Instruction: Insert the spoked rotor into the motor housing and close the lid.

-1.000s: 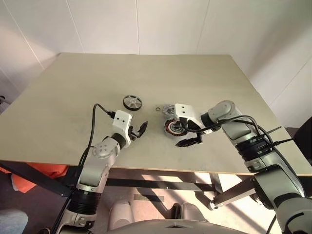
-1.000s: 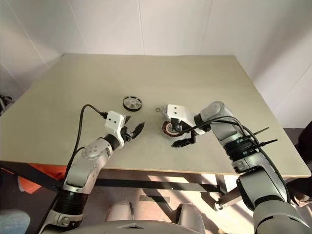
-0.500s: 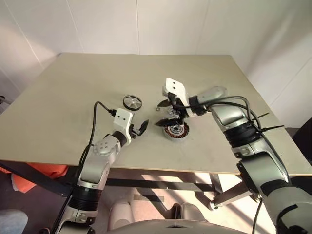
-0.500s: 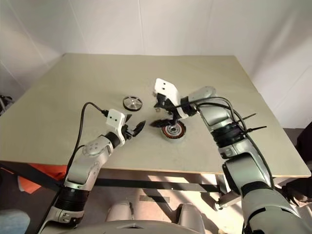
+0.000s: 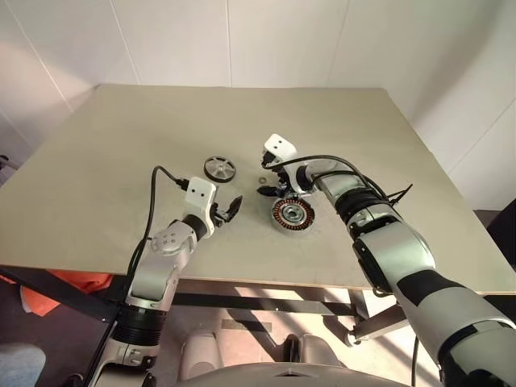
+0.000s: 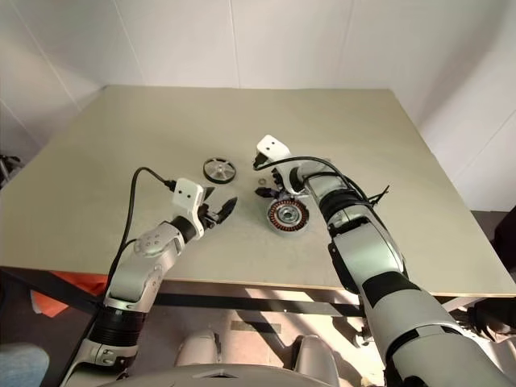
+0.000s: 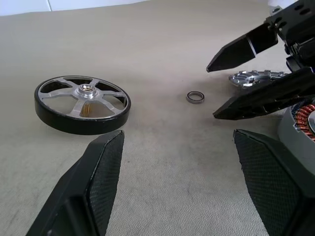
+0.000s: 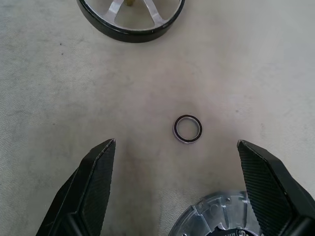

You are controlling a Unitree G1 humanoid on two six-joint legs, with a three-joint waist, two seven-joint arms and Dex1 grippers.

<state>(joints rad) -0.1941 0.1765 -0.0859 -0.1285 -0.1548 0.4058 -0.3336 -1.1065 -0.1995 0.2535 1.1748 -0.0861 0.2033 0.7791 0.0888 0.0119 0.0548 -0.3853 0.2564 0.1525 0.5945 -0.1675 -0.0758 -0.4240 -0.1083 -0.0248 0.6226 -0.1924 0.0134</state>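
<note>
The spoked rotor [image 5: 218, 168], dark-rimmed with silvery spokes, lies flat on the table left of centre. The motor housing [image 5: 290, 214] shows its copper windings and sits nearer the front edge. Just behind it lies the lid [image 7: 256, 77], a notched grey disc, with a small loose ring [image 8: 187, 129] beside it. My right gripper [image 5: 268, 179] hovers open and empty above the ring and the lid's edge, slanted more level than down. My left gripper [image 5: 230, 211] stands open and empty, low over the table between rotor and housing.
The tan table [image 5: 121, 145] has wide bare surface at the back and on both sides. White walls stand behind it. Its front edge runs just below my left forearm.
My right gripper swung from the front right of the housing, over it, to the back left, and now hangs above the ring and lid. The left gripper stayed still.
</note>
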